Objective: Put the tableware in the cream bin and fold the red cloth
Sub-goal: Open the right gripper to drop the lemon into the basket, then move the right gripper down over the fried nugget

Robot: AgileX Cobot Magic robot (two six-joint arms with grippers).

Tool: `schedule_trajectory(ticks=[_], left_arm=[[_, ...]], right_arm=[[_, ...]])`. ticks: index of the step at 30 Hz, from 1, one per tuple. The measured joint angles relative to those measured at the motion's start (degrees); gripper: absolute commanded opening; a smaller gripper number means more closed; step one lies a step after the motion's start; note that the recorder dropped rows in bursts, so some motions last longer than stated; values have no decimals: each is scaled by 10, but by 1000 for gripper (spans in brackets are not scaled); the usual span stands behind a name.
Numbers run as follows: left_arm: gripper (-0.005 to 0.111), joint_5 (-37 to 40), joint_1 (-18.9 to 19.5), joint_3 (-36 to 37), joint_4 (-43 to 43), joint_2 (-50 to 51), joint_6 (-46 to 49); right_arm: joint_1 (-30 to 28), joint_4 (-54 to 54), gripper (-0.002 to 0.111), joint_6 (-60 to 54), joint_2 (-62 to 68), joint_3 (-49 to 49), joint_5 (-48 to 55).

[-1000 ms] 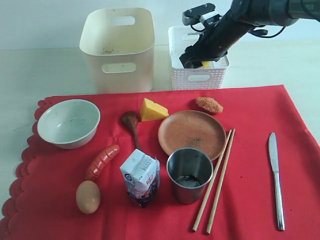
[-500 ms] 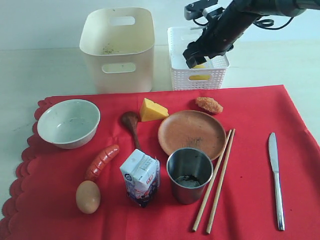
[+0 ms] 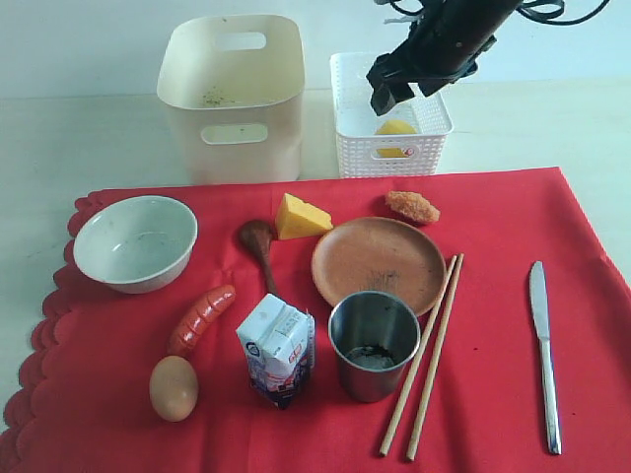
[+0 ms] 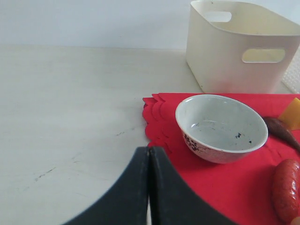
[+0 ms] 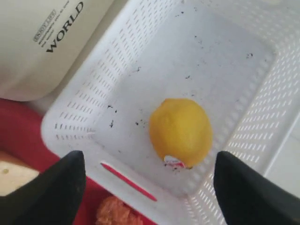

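The right gripper point(image 5: 147, 187) hangs over the white lattice basket point(image 3: 347, 148) at the upper right of the exterior view, its fingers spread wide and holding nothing; a lemon point(image 5: 180, 131) lies on the basket floor beneath it. The left gripper point(image 4: 150, 187) is pressed fully closed and empty, high over the desk point(image 3: 79, 138) beside the scalloped edge of the red cloth point(image 3: 493, 394). The cloth lies flat across the lower frame. On it sit the bowl point(image 3: 135, 241) at left, the spoon point(image 3: 259, 246) and plate point(image 3: 380, 261) in the middle, the steel cup point(image 3: 373, 345) below the plate, the chopsticks point(image 3: 429, 355) beside the cup, and the knife point(image 3: 542, 345) at far right. The cream bin point(image 3: 232, 148) stands at upper centre, just left of the basket.
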Motion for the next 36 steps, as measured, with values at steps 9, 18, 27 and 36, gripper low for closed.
schedule_trajectory(ticks=[9, 18, 27, 36], left_arm=[[0, 0, 0, 0, 0, 0, 0], [0, 0, 0, 0, 0, 0, 0], [0, 0, 0, 0, 0, 0, 0], [0, 0, 0, 0, 0, 0, 0]], right_arm=[[0, 0, 71, 31, -44, -1, 105], [0, 1, 69, 52, -74, -1, 195], [0, 37, 69, 53, -102, 30, 199], [0, 79, 69, 28, -145, 121, 201]])
